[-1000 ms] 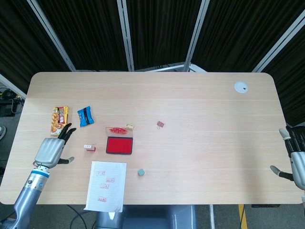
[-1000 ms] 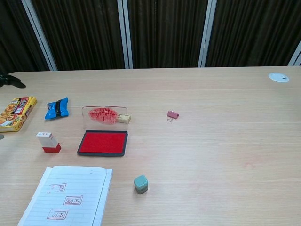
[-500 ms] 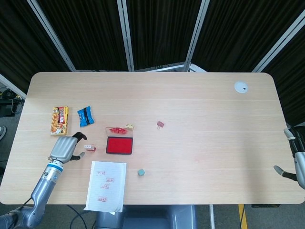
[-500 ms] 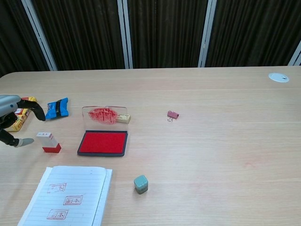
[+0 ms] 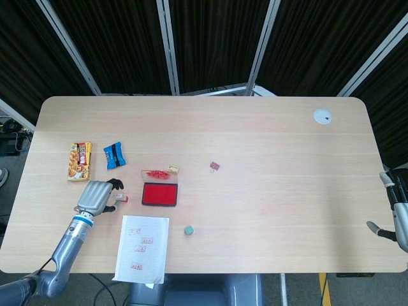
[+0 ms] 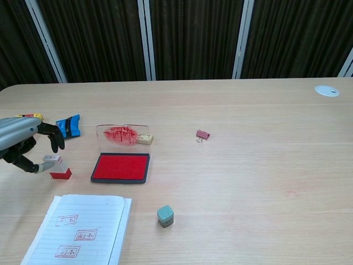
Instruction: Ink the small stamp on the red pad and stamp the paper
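While the left hand (image 6: 22, 144) hovers, spread fingers (image 6: 54, 136) (holding nothing) bracket the small stamp (image 6: 57, 166).

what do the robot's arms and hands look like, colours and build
The left hand has a silver-grey metallic back with black fingers, only the thumb tipped in pale grey. Its wrist carries a blue ring between white bands, leading into a smooth grey-blue forearm. The right hand, only partly in frame at the table's edge, shows the same grey shell and black fingers, with light tips.
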Controlling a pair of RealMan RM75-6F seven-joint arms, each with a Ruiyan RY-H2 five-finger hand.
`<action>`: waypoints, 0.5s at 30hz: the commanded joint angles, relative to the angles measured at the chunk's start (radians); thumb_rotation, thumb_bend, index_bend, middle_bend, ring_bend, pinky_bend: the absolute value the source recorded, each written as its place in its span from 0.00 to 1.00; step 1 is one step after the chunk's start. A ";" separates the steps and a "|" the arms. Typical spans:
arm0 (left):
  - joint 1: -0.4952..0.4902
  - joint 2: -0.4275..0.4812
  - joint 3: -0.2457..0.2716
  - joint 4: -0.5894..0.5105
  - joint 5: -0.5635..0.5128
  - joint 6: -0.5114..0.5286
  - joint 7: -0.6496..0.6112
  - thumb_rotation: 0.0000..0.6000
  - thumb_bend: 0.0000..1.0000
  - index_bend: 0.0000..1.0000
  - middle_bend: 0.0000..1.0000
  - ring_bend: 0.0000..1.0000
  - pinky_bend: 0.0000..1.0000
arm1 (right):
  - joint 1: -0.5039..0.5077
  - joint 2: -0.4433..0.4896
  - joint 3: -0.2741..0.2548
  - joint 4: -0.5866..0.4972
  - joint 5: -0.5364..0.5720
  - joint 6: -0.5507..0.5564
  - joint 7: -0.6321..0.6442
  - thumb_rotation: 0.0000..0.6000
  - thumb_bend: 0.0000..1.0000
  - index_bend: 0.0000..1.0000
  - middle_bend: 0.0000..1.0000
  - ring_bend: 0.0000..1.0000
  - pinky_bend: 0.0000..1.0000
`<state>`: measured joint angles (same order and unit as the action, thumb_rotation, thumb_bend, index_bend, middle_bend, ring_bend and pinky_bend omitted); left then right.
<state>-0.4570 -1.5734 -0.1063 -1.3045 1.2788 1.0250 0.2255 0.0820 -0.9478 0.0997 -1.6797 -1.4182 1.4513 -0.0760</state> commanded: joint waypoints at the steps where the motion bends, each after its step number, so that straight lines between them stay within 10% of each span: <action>1: -0.002 -0.005 0.001 0.012 -0.005 -0.002 -0.004 1.00 0.29 0.38 0.38 0.86 0.91 | 0.001 -0.001 0.000 0.001 0.002 -0.002 0.000 1.00 0.00 0.00 0.00 0.00 0.00; 15: -0.017 -0.028 0.009 0.059 -0.007 -0.010 -0.019 1.00 0.31 0.42 0.43 0.86 0.91 | 0.004 -0.005 0.003 0.008 0.011 -0.008 -0.001 1.00 0.00 0.00 0.00 0.00 0.00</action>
<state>-0.4737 -1.6015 -0.0978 -1.2461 1.2723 1.0149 0.2061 0.0857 -0.9529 0.1023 -1.6714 -1.4073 1.4436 -0.0775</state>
